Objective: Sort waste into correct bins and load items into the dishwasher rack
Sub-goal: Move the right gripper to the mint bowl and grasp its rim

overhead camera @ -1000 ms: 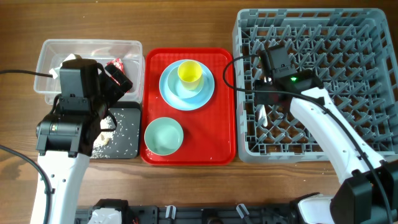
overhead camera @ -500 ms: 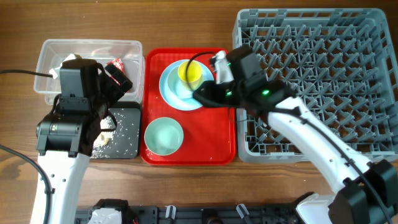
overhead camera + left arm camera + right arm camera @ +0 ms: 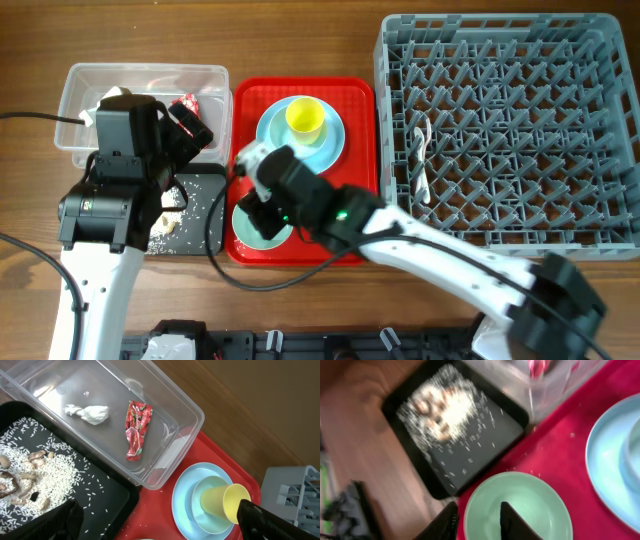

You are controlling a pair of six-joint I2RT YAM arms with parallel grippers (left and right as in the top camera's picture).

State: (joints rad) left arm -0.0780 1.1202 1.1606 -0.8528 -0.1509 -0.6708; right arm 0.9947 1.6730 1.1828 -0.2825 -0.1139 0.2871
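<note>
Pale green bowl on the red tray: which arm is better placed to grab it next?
Right. The right gripper hangs over the pale green bowl, jaws apart above its rim. The left gripper sits open by the clear tub, off the red tray.

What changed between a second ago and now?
The right gripper left the dish rack, swung left across the red tray and now hangs open over the green bowl, holding nothing. The left gripper, plate, cup and bowl stayed put.
</note>
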